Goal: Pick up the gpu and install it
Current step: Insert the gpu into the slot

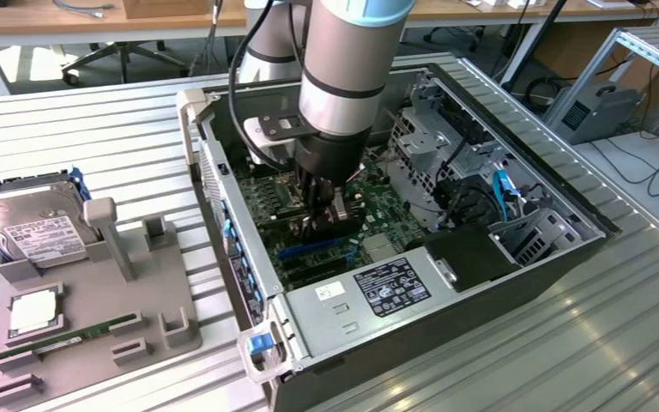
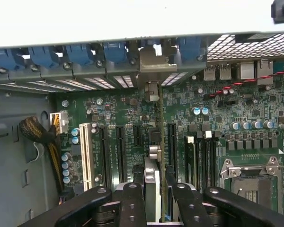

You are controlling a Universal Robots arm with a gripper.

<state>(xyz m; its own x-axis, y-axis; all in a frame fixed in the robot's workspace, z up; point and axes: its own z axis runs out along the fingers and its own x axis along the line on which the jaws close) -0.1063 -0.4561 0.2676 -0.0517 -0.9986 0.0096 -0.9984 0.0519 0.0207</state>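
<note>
My gripper (image 1: 325, 216) reaches down inside the open computer case (image 1: 559, 225), just above the green motherboard (image 1: 389, 206). In the wrist view the gpu (image 2: 152, 176) appears edge-on, a thin card standing upright between my black fingers (image 2: 132, 204). The gripper (image 2: 154, 210) is shut on it. Its silver bracket (image 2: 152, 66) lies against the case's rear wall, in a gap among the slot covers. The card runs along the black expansion slots (image 2: 171, 142). I cannot tell whether its edge sits in a slot.
A grey holder (image 1: 100, 318) at the exterior view's left carries a hard drive (image 1: 32, 230), a RAM stick (image 1: 72, 335) and a square chip (image 1: 34, 311). Inside the case are the power supply (image 1: 393, 287), a white slot (image 2: 86, 156), the CPU socket (image 2: 251, 182) and blue latches (image 2: 80, 53).
</note>
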